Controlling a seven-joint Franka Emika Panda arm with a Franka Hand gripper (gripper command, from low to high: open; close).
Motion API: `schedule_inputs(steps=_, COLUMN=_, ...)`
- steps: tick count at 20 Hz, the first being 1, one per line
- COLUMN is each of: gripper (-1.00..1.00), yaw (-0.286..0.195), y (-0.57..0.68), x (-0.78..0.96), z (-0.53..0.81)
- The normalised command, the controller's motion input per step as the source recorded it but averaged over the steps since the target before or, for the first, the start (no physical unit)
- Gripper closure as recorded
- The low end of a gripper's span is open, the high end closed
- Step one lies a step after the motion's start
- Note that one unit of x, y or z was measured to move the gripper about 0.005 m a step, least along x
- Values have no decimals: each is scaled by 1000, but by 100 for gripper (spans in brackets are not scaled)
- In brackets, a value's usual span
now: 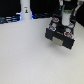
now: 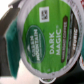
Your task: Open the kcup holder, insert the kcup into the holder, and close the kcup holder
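The kcup fills the wrist view, its green lid reading "Green Mountain Dark Magic" turned toward the camera. My gripper is shut on the kcup, with a dark finger pressed against its rim on one side; the other finger is mostly hidden. In the exterior view the gripper hangs just above the black kcup holder at the exterior view's upper right. I cannot tell whether the holder's tray is slid out, but the kcup itself is small but visible there.
A white bottle-shaped object stands at the back on the exterior view's left. The holder sits on a pale tabletop. Dark clutter lines the back edge.
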Motion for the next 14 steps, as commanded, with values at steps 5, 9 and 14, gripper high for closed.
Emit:
schedule_inputs(steps=5, gripper=100, yaw=113, y=258, x=-376, z=-77)
schedule_inputs(steps=9, gripper=100, yaw=74, y=60, x=-271, z=-167)
schedule_inputs(steps=14, gripper=100, yaw=39, y=11, x=-209, z=-184)
